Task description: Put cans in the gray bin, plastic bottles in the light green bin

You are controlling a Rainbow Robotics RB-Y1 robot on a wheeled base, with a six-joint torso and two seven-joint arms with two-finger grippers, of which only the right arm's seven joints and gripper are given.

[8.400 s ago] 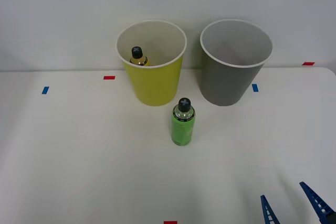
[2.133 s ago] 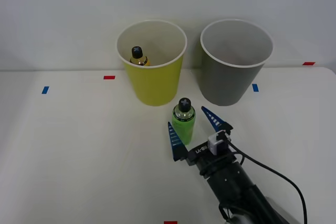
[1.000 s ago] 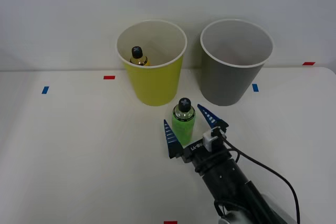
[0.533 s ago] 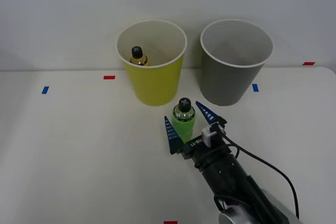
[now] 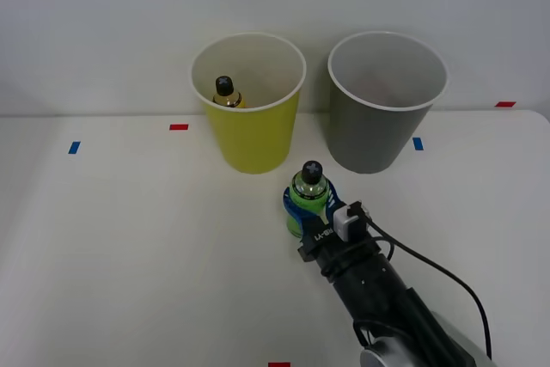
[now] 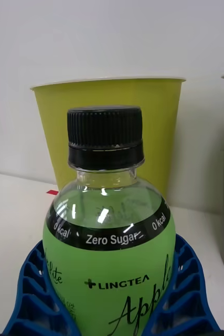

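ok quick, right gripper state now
Right gripper: closed on the green bottle, which stands upright on the table.

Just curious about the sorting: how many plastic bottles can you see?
2. The amber bottle stands inside the light green bin; the green bottle is on the table, clamped in the right gripper. The bins could hide more.

Right gripper (image 5: 308, 205) clamps green bottle (image 5: 307, 199); amber bottle (image 5: 226, 94) inside light green bin (image 5: 252, 139).

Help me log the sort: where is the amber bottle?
In the front view, the amber bottle stands inside the light green bin, left of the gray bin.
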